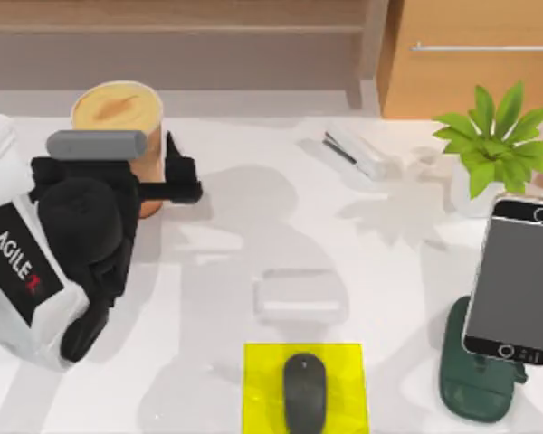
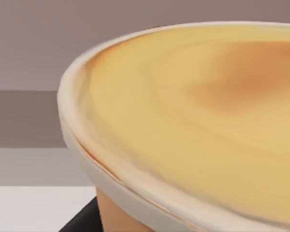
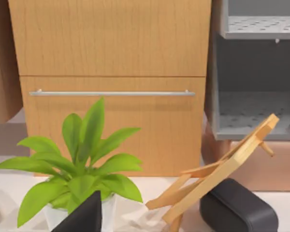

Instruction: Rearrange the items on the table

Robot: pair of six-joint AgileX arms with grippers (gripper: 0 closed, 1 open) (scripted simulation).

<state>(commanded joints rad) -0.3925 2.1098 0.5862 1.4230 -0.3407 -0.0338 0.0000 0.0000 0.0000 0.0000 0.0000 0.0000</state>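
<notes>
**Left gripper clamped on the cup at the table's far left**

The left gripper (image 1: 154, 185) sat at the far left of the table (image 1: 217, 298), its dark fingers (image 1: 183, 179) closed around the orange-tan body of the drink cup (image 1: 119, 110). One finger showed on the cup's right side in the top view; the other was hidden behind the wrist. The left wrist view looked close across the cup's foamy top (image 2: 193, 125) and pale rim, with a dark finger edge (image 2: 82, 220) just below it.

Out from there, near the table's middle front, the dark grey mouse (image 1: 305, 391) lay on a yellow mat (image 1: 262, 380), with a pale flat block (image 1: 300, 297) just behind it. A white stapler (image 1: 355, 152) lay toward the back, right of centre.

At the right edge, the smartphone (image 1: 516, 276) leaned upright on a dark green stand (image 1: 466, 384), in front of the green plant (image 1: 500, 136). The right wrist view faced the plant (image 3: 79, 169), a wooden cabinet (image 3: 111, 72), a tilted wooden easel (image 3: 222, 171) and a dark rounded object (image 3: 237, 208); a dark fingertip (image 3: 84, 215) of the right gripper showed at its edge, and I could not tell whether that gripper was apart or together.
</notes>
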